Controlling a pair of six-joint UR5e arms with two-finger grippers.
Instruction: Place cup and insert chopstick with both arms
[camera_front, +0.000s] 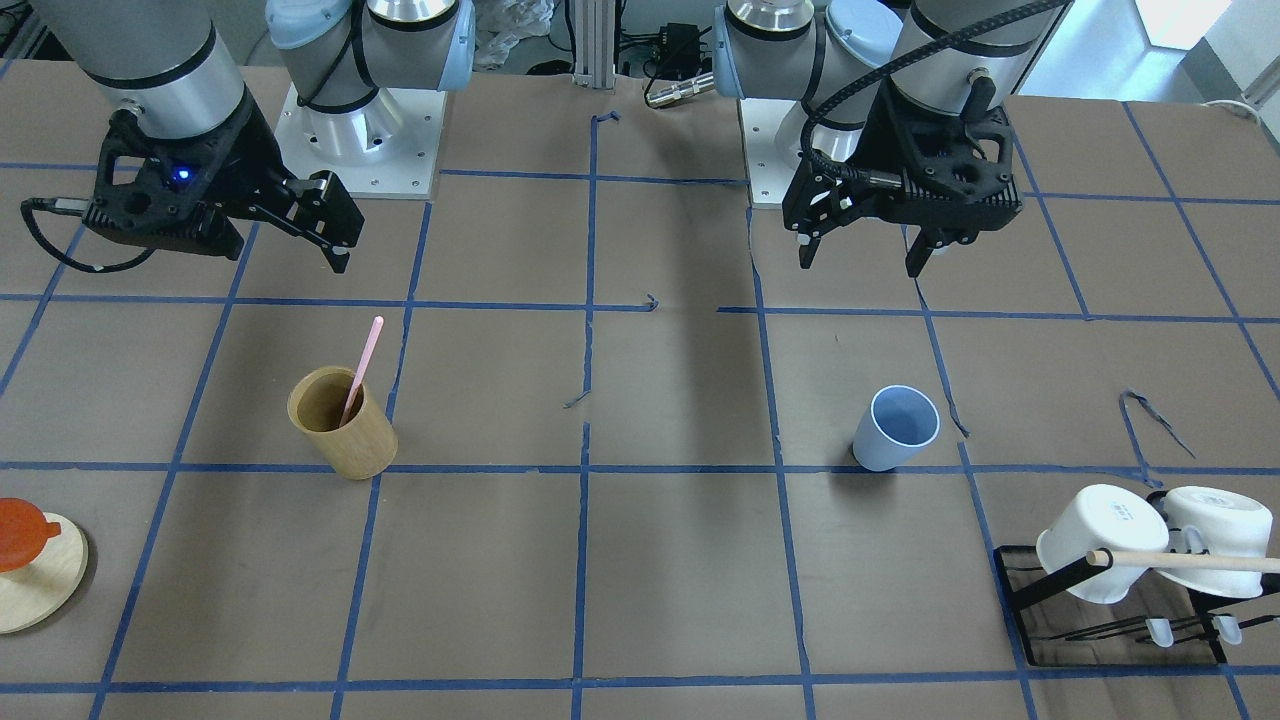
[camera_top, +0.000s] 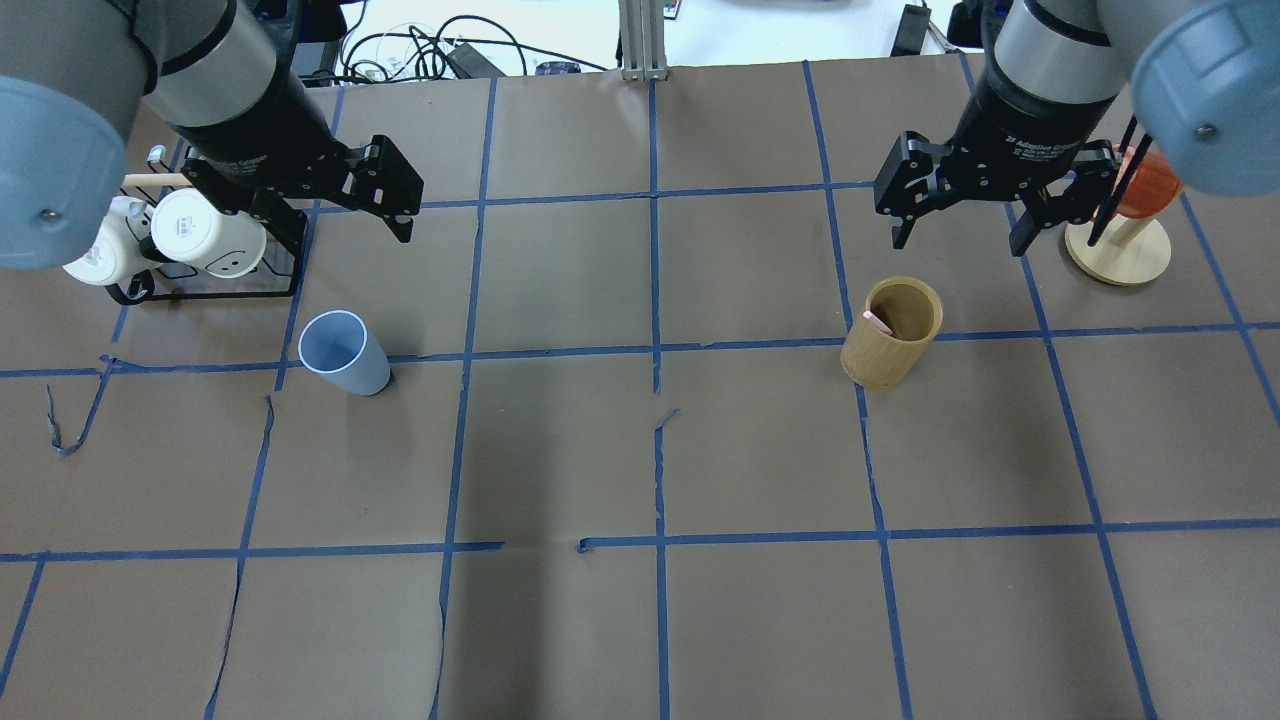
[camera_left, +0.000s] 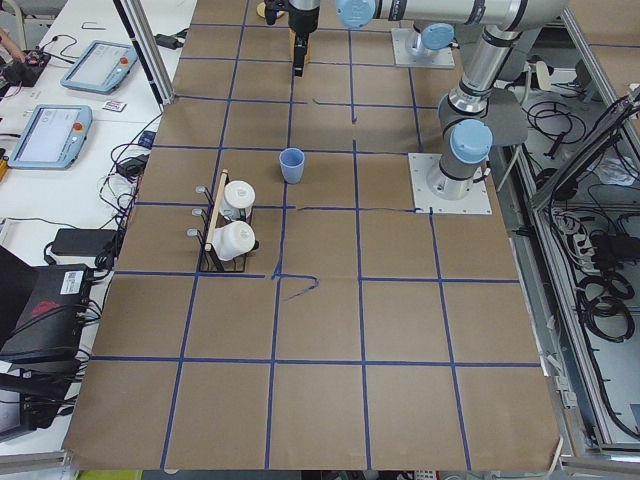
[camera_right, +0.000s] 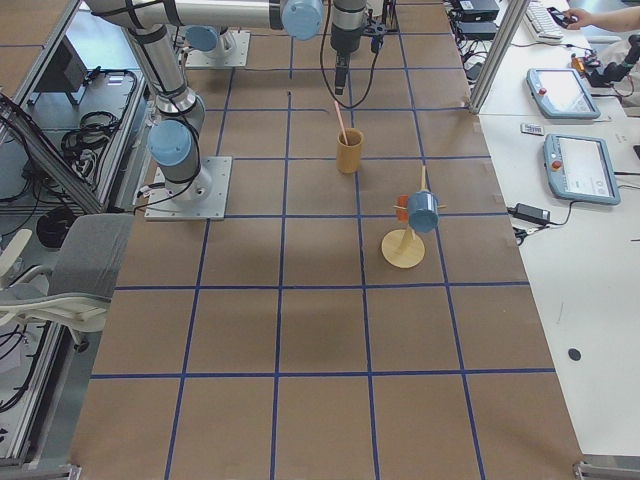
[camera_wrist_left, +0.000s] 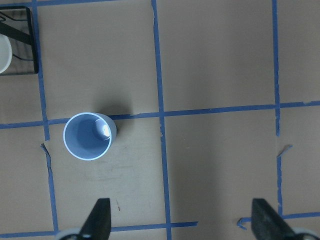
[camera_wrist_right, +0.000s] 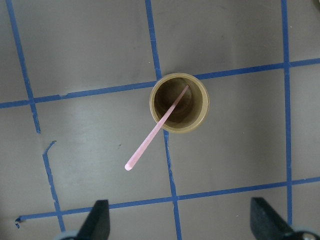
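Observation:
The light-blue cup (camera_front: 895, 428) stands upright and empty on the table; it also shows in the overhead view (camera_top: 343, 352) and the left wrist view (camera_wrist_left: 89, 136). My left gripper (camera_front: 865, 262) hovers open and empty above and behind it, the cup off to one side of the fingers (camera_wrist_left: 97, 222). The pale-pink chopstick (camera_front: 362, 365) leans inside the tan wooden holder (camera_front: 343, 423), its top sticking out. My right gripper (camera_top: 957, 243) hovers open and empty above the holder (camera_wrist_right: 179, 102); the chopstick (camera_wrist_right: 152, 135) points toward it.
A black rack with two white mugs (camera_front: 1140, 545) and a wooden rod (camera_front: 1190, 561) stands near the cup, on my left. A round wooden stand (camera_top: 1118, 250) with an orange piece is beside my right gripper. Blue tape lines grid the brown table.

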